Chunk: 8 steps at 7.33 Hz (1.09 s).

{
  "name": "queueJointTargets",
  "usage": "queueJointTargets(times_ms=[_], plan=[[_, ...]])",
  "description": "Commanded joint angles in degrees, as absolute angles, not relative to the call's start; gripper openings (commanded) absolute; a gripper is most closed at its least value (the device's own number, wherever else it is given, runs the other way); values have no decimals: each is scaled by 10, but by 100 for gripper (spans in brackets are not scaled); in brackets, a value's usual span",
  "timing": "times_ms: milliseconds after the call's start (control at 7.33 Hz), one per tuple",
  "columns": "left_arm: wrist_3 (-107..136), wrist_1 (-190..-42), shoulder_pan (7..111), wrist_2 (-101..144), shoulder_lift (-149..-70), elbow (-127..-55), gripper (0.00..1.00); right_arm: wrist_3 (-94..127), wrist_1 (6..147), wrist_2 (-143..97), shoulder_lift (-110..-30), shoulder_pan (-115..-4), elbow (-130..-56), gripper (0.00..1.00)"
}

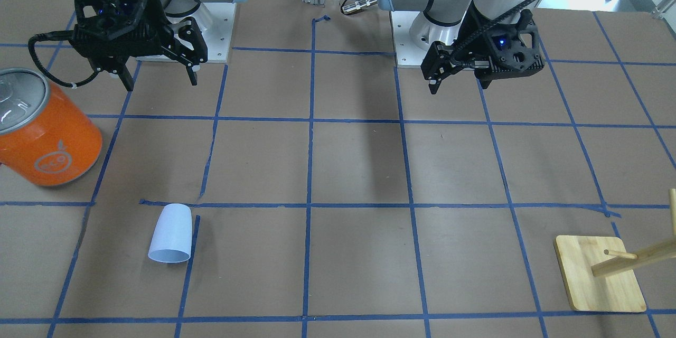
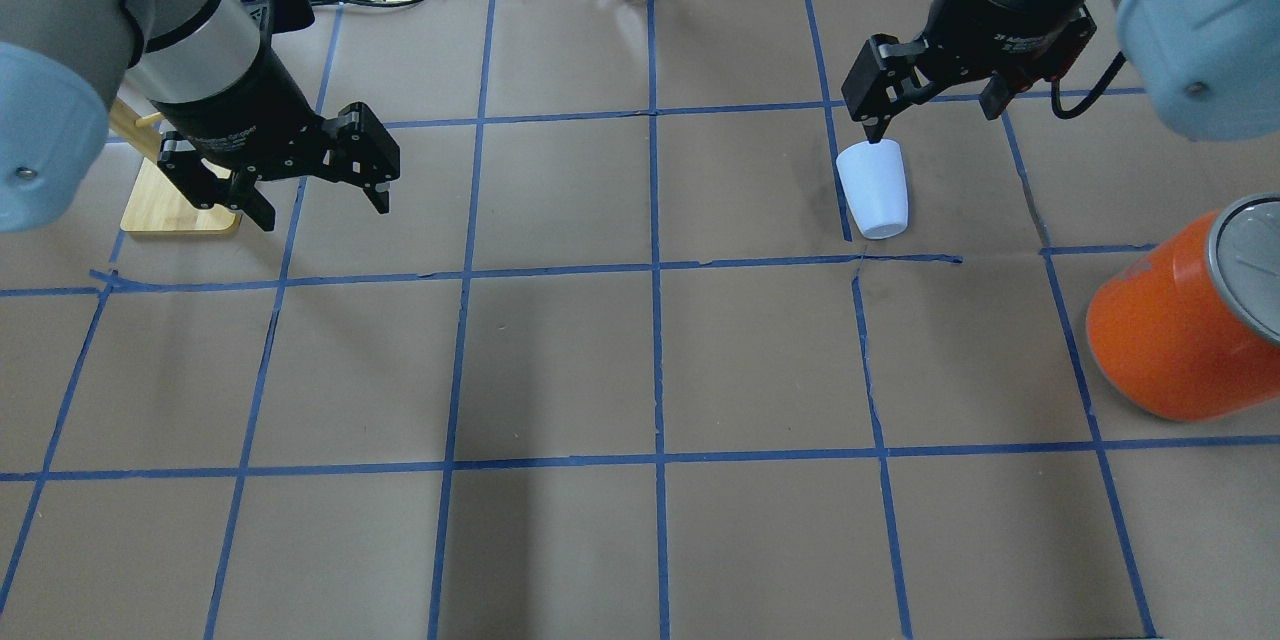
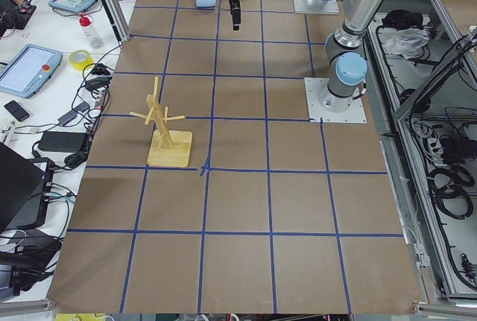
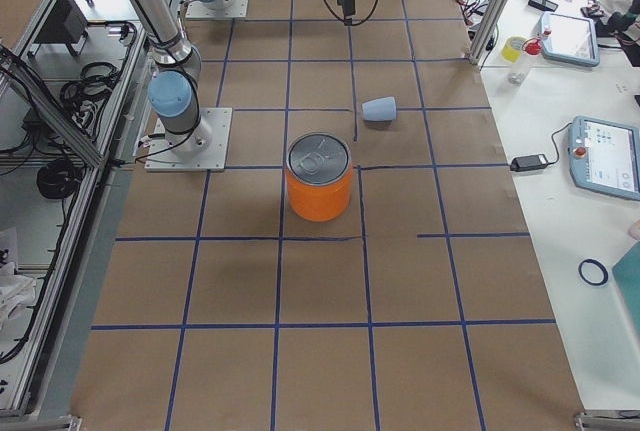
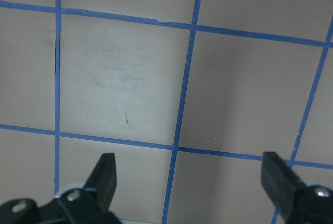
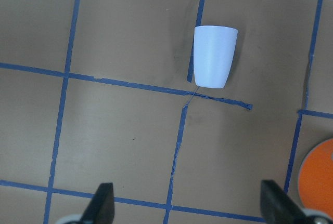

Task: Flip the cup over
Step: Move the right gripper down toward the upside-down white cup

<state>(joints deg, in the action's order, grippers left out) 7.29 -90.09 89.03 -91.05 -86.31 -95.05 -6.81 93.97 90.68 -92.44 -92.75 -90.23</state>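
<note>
To do the reach well, the right gripper (image 6: 190, 203) should, I judge, come down straddling the plastic tumbler's (image 6: 215, 56) tapered wall, close gently on the smooth plastic, then tip it upright. This gripper hangs spread wide and empty, touching nothing. The tumbler lies on its side on the table (image 6: 130, 130) ahead of it, well apart, rim pointing away. Farther off, the left gripper (image 5: 190, 174) is likewise wide apart and empty.
</note>
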Motion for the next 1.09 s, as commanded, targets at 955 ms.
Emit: queueJointTargets(times_ms=[955], plan=[[73,-901,890,-910,-863,-952,100,-79,1125,918,-790,-906,-904,100]])
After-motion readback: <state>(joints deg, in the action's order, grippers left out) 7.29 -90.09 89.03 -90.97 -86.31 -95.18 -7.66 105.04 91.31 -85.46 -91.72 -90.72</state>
